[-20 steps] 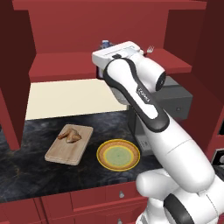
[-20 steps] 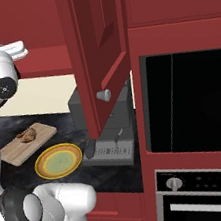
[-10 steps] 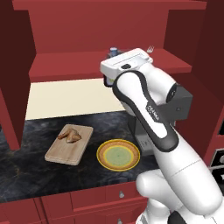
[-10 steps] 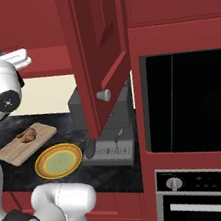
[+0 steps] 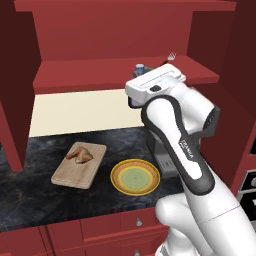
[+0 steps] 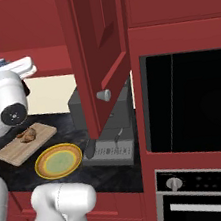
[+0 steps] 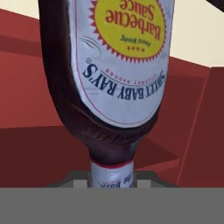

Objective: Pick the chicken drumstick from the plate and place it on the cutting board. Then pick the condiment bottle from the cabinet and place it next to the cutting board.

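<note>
My gripper (image 7: 112, 180) is shut on the condiment bottle (image 7: 113, 65), a dark brown bottle with a white label with a yellow circle that hangs close in the hand view. From the left base view its blue cap (image 5: 140, 67) pokes up behind my white hand (image 5: 154, 82), level with the front edge of the cabinet's red shelf (image 5: 85, 70). The cap (image 6: 1, 62) also tops the hand in the right base view. The chicken drumstick (image 5: 80, 154) lies on the cutting board (image 5: 75, 174) on the dark counter. The round yellow plate (image 5: 116, 176) sits bare just right of the board.
A small fork (image 5: 171, 56) stands on the shelf right of my hand. A dark grey appliance (image 6: 111, 132) sits on the counter right of the plate, under the open cabinet door (image 6: 97, 44). A black oven (image 6: 192, 99) fills the right side.
My hand has swung to the right and lower along the shelf front, and the bottle's blue cap has travelled with it. Board, drumstick and plate have not moved.
</note>
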Tool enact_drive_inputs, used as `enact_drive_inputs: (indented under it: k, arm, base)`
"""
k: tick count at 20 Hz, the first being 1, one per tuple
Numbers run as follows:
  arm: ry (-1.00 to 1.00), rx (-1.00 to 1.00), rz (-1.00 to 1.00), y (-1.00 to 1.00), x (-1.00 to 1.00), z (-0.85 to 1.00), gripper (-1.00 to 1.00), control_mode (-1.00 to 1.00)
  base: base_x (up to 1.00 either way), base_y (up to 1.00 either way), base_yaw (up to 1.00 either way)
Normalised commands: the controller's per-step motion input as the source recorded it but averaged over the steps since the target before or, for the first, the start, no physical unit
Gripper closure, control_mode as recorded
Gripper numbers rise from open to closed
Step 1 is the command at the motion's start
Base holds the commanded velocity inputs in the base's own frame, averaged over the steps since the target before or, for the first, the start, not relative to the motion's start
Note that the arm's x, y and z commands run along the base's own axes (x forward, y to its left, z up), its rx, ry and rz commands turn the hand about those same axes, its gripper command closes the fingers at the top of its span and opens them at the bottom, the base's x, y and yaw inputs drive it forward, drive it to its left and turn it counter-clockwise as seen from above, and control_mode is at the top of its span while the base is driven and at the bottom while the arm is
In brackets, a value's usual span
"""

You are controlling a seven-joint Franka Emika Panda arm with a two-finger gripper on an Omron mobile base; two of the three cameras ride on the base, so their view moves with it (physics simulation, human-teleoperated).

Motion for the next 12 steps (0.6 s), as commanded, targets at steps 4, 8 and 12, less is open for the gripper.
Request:
enact_drive_inputs:
  k: [4, 8, 12]
  arm:
    - [0.04, 0.0, -0.01, -0.1, -0.38, 0.0, 1.0, -1.0]
    - [0.06, 0.0, -0.02, -0.06, -0.44, 0.0, 1.0, -1.0]
    - [0.07, 0.0, -0.03, -0.01, -0.47, -0.02, 1.0, -1.0]
  base:
    - [0.0, 0.0, 0.0]
    - [0.0, 0.0, 0.0]
    - [0.0, 0.0, 0.0]
